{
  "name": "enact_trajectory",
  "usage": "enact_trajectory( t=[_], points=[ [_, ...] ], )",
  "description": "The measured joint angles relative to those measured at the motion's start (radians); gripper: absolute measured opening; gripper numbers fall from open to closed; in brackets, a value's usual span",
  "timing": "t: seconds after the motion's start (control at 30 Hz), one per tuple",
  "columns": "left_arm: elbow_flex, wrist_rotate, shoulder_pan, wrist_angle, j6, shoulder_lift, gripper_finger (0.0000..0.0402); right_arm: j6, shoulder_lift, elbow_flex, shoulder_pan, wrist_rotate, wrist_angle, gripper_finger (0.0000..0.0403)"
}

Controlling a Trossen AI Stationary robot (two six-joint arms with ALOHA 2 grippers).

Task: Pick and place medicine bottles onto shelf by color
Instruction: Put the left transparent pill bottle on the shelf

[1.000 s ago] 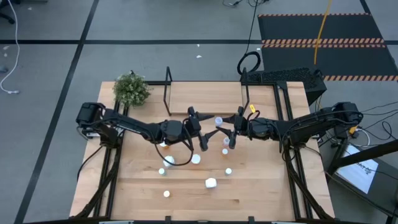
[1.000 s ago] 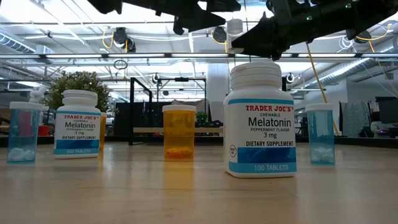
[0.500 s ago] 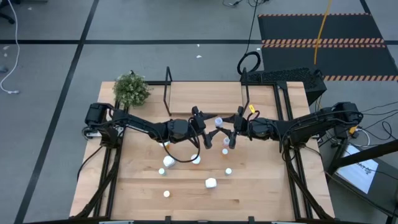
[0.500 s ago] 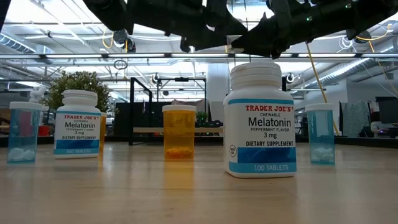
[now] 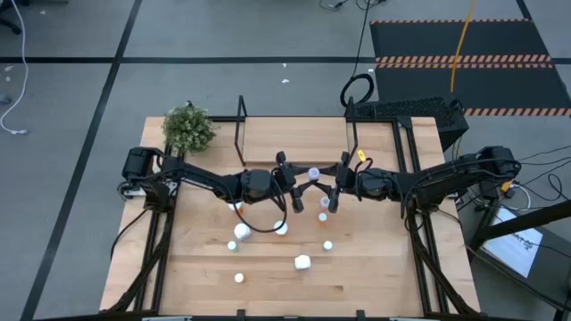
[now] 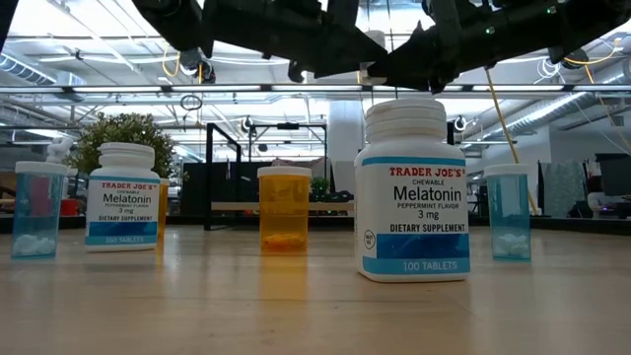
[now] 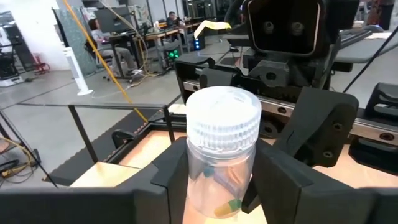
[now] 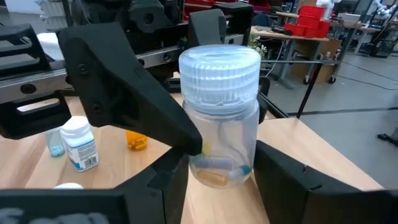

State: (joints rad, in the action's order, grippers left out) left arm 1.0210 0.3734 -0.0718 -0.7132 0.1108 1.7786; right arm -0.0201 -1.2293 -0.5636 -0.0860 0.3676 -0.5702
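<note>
Now clear bottle [image 7: 222, 160], ribbed white cap, capsules inside; left hand [image 5: 297, 189] and right hand [image 5: 323, 188] both pinching it.

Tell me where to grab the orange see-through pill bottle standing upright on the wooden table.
Grip the orange see-through pill bottle across its round body, just under the cap, coming down from above: it stands upright with free table on both sides. Both the left gripper and the right gripper are up in the air around a clear white-capped bottle.
</note>
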Motion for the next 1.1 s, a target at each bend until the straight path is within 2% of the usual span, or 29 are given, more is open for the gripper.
enact_trajectory(
  t=[0.07, 0.23, 0.33, 0.57, 0.7, 0.83, 1.1],
  points=[
    [0.0, -0.027, 0.0, 0.013, 0.0, -0.009, 0.0145, 0.012, 0.002, 0.0, 0.0, -0.019, 0.013, 0.0168],
    [0.0, -0.135, -0.003, 0.027, -0.008, -0.064, 0.0177, 0.017, 0.019, -0.001, -0.001, -0.187, 0.065, 0.0211],
    [0.001, -0.204, -0.001, 0.042, -0.008, -0.098, 0.0182, 0.034, 0.041, -0.001, 0.0, -0.267, 0.069, 0.0241],
    [0.0, -0.486, 0.014, 0.069, 0.069, -0.139, 0.0154, 0.079, 0.056, -0.001, 0.0, -0.46, 0.021, 0.0279],
    [0.001, -0.625, 0.034, 0.063, 0.094, -0.132, 0.0163, 0.11, 0.047, -0.001, -0.001, -0.531, -0.038, 0.0281],
    [0.0, -0.674, 0.048, 0.078, 0.109, -0.128, 0.0177, 0.131, 0.029, -0.001, -0.002, -0.607, -0.074, 0.0281],
    [0.001, -0.704, 0.05, 0.116, 0.16, -0.121, 0.018, 0.147, -0.043, -0.001, -0.002, -0.608, -0.184, 0.0281]
  ],
)
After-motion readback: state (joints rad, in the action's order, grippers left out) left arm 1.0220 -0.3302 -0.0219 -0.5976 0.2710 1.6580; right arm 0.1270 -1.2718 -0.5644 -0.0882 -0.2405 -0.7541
